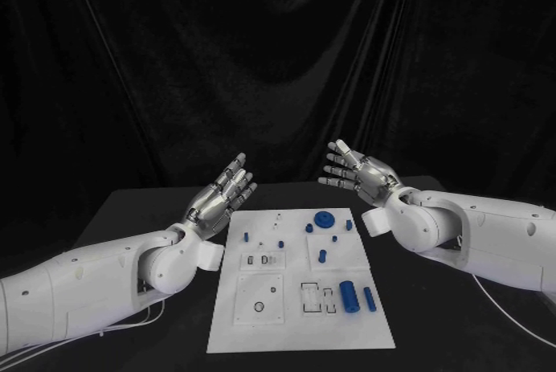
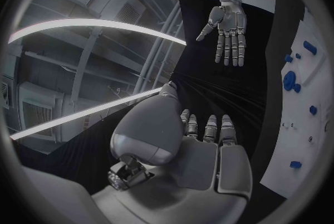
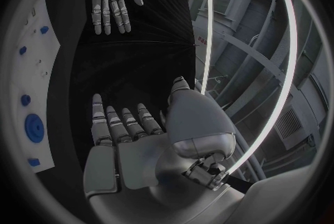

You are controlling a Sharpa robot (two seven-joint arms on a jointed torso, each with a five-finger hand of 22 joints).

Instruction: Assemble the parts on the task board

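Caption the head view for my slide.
Both hands, left and right, raised open above the task board; blue parts untouched.

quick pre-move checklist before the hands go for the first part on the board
1. Left hand holds nothing, fingers apart: ok.
2. Right hand holds nothing, fingers apart: ok.
3. Both hands raised off the task board, touching nothing: ok.
4. Blue parts lie loose on the board: the round blue disc at the far end, the large blue cylinder nearer the robot: ok.
5. Board lies flat between the arms, nothing covering it: ok.
6. Which slot takes which part: cannot tell.
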